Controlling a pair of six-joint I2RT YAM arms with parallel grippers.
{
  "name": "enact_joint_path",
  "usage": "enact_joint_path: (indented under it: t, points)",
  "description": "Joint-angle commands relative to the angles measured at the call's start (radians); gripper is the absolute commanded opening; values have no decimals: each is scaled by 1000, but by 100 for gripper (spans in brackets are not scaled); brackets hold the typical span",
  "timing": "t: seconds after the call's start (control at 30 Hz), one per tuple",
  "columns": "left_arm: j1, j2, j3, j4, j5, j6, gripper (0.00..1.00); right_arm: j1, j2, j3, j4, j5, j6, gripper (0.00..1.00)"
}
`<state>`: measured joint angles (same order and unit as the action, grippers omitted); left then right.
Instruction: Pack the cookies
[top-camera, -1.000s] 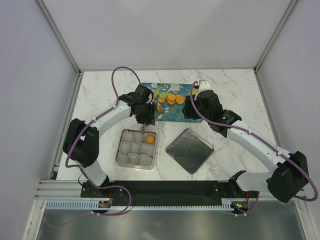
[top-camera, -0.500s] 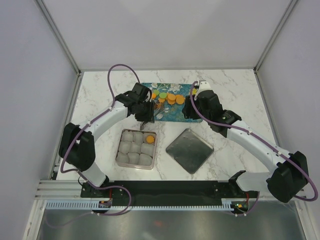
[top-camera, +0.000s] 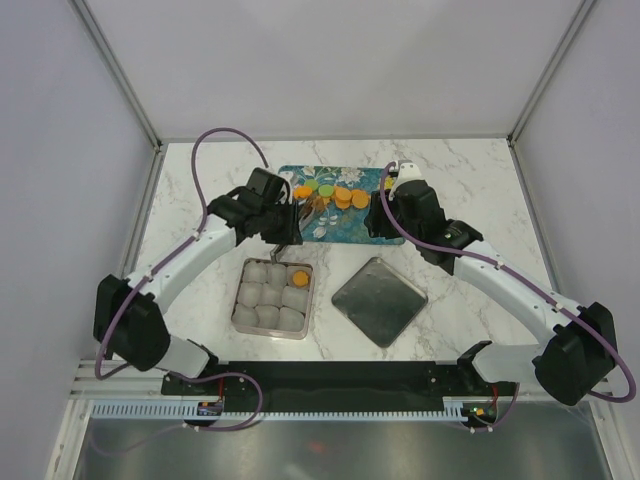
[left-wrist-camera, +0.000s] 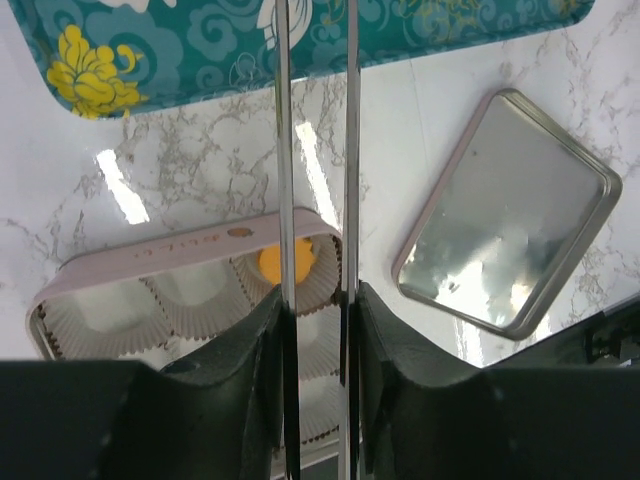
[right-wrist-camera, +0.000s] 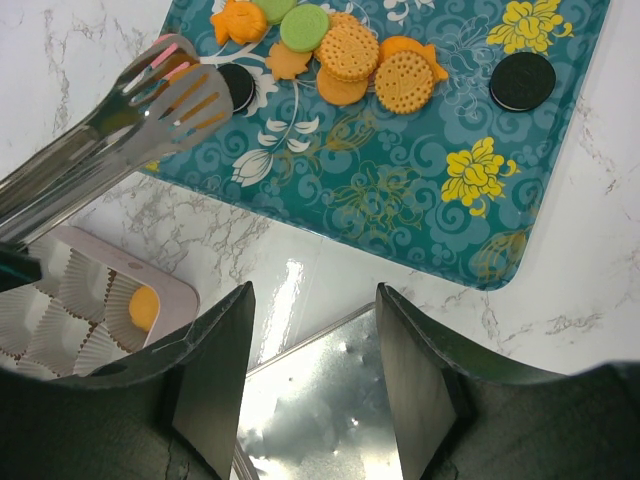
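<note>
The cookies (top-camera: 340, 197) lie in a cluster on the teal flowered tray (top-camera: 345, 230): mostly orange, with two green ones and black ones (right-wrist-camera: 523, 80). One orange cookie (left-wrist-camera: 272, 264) sits in a paper cup at the far right corner of the pink tin (top-camera: 250, 300). My left gripper (left-wrist-camera: 318, 300) is shut on metal tongs (left-wrist-camera: 283, 150). The tongs' slotted tips (right-wrist-camera: 170, 95) hover over the tray's left end beside a black cookie, with an orange cookie between them. My right gripper (right-wrist-camera: 312, 380) stands open and empty above the tray's near edge.
A square metal lid (top-camera: 379, 300) lies right of the tin on the marble table. White crinkled paper cups (left-wrist-camera: 110, 305) fill the tin. White walls close in the table on three sides.
My left arm has risen, lifting the tongs' tips above the tray. The orange cookie stays in its cup. The right arm has not moved.
</note>
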<state>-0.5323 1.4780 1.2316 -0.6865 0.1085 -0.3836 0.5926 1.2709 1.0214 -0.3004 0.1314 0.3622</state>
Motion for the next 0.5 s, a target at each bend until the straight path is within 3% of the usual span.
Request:
enact_joint_path:
  t: [0.0, 0.47]
  points:
    - [-1, -123, -41, -30, 10, 5, 36, -2, -7, 2, 27, 4, -9, 60]
    - [-3, -495, -202, -268, -23, -66, 36, -2, 18, 17, 27, -22, -5, 59]
